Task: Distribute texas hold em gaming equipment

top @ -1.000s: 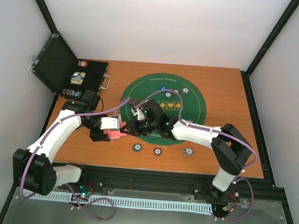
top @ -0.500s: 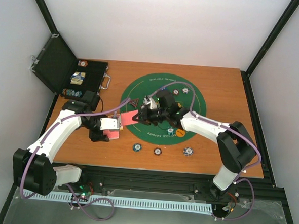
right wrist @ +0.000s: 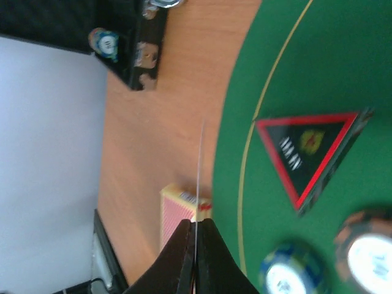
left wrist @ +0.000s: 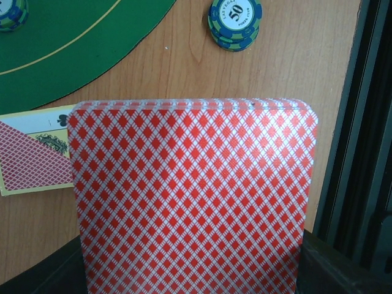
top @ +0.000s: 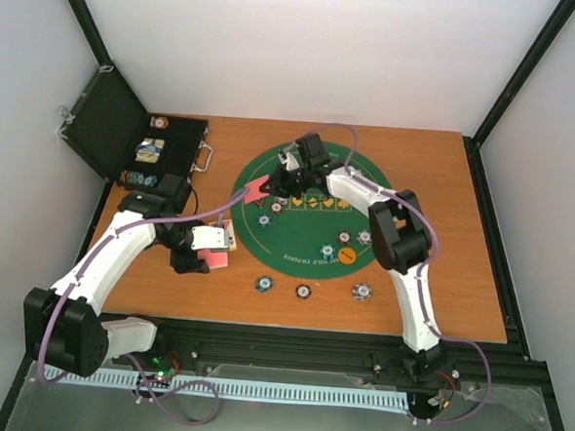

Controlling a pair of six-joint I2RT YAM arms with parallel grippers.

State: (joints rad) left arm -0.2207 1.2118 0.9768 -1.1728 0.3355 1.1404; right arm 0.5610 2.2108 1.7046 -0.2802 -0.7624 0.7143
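Nearest the arms, the left gripper (top: 211, 240) is clamped on the deck of red-backed cards (left wrist: 190, 196), just off the green mat's (top: 266, 244) left edge. This is the supply for dealing. Farther out, the right gripper (right wrist: 196, 240) pinches a single card (top: 258, 190) edge-on near the triangular button (right wrist: 303, 153) — dealing looks to be the step in hand, and the next move likely calls for laying the card flat, then letting go.

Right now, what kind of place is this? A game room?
Probably a robot test booth set up for poker, not a real game room: plain white walls and a black frame surround a wooden table, with a green felt mat and poker chips.
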